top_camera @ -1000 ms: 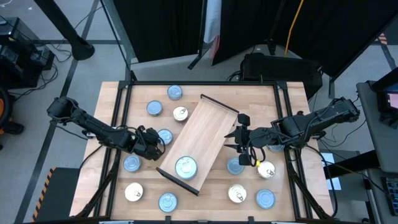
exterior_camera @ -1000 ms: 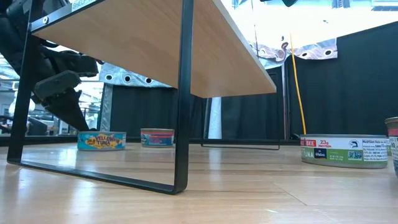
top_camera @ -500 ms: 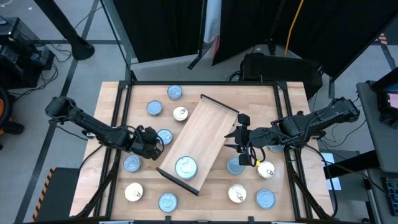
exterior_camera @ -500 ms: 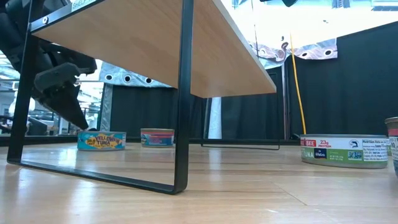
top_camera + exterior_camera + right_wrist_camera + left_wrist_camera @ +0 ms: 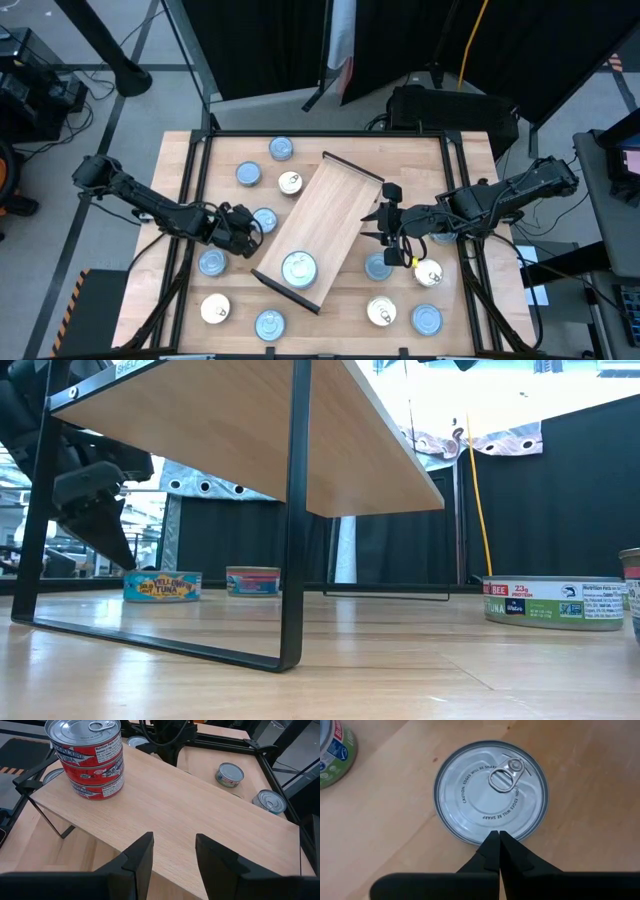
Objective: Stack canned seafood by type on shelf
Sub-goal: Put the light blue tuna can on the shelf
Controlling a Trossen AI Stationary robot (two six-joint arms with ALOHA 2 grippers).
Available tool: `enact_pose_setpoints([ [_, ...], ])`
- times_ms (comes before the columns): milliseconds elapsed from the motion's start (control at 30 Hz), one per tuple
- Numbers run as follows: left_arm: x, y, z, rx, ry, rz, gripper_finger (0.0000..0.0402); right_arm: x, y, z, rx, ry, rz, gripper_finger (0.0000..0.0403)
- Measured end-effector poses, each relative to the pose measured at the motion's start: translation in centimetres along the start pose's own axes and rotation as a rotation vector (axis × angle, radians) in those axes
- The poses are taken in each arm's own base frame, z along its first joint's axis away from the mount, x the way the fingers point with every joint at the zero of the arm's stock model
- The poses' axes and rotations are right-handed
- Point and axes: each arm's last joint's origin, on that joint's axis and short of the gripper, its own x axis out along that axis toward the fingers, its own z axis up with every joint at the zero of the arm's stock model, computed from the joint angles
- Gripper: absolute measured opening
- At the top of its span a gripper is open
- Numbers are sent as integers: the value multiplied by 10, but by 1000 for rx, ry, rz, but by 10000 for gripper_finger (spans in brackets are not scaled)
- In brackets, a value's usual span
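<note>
The shelf (image 5: 322,228), a light board on dark legs, stands aslant mid-table; its underside fills the low view (image 5: 230,430). A stack of red-labelled tins (image 5: 91,762) stands on its near end (image 5: 298,268). My left gripper (image 5: 250,228) is shut, its fingertips (image 5: 498,836) at the rim of a silver pull-tab tin (image 5: 490,790) (image 5: 265,219) that rests on the table left of the shelf (image 5: 162,586). My right gripper (image 5: 384,226) is open and empty at the shelf's right long edge, its fingers above the board (image 5: 170,852). My left gripper's shut fingertips (image 5: 492,842) stand over the tin's rim (image 5: 480,839), slanting down from the table's left. I cannot tell whether they touch it. The tin sits flat on the table.
Loose tins lie around the shelf: far left (image 5: 281,148) (image 5: 248,174) (image 5: 290,183), near left (image 5: 211,263) (image 5: 215,309) (image 5: 268,324), near right (image 5: 378,267) (image 5: 428,273) (image 5: 381,312) (image 5: 427,320). A green-labelled tin (image 5: 335,750) lies near the left gripper. A dark frame (image 5: 330,134) edges the table.
In the low view my left gripper has shifted a little and tipped slightly above the tin, its fingers still shut.
</note>
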Motion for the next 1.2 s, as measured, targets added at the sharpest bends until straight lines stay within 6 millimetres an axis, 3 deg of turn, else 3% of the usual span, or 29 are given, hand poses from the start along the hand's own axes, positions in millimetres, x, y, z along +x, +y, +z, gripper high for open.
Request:
enact_pose_setpoints([
  [1200, -19, -12, -25, -28, 22, -82, 0, 0, 0, -1, -3, 14, -2, 139],
])
